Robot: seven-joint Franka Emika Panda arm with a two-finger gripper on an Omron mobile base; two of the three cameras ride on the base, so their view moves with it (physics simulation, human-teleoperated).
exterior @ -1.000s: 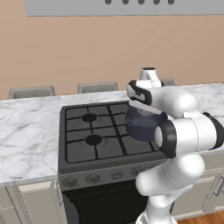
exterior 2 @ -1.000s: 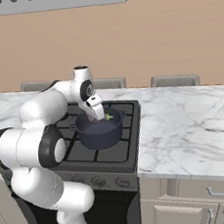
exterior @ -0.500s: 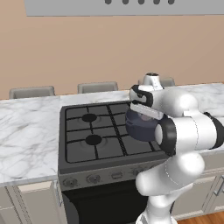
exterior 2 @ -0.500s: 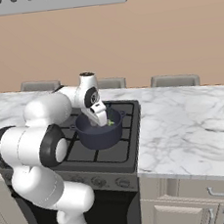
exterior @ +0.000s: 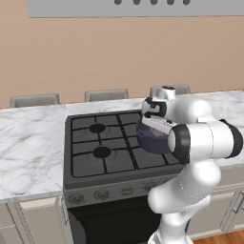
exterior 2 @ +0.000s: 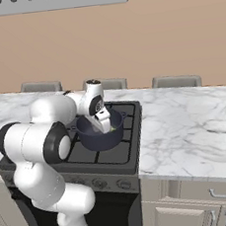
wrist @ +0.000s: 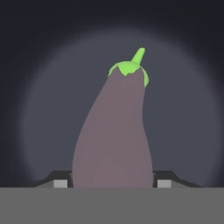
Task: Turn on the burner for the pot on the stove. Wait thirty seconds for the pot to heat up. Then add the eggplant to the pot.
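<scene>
Two dark fingertips (wrist: 61, 183) of the tool (wrist: 112, 181) pinch the eggplant's (wrist: 114, 131) broad end; it is dull purple, tapering to a bright green cap and stem, pointing into the pot's (exterior 2: 101, 134) dark grey hollow. The white arm folds forward, wrist bent down over the blue-grey pot on the stove's (exterior: 102, 147) front right grate.

No legible text, label, brand, number or sign appears on any surface in the views.
</scene>
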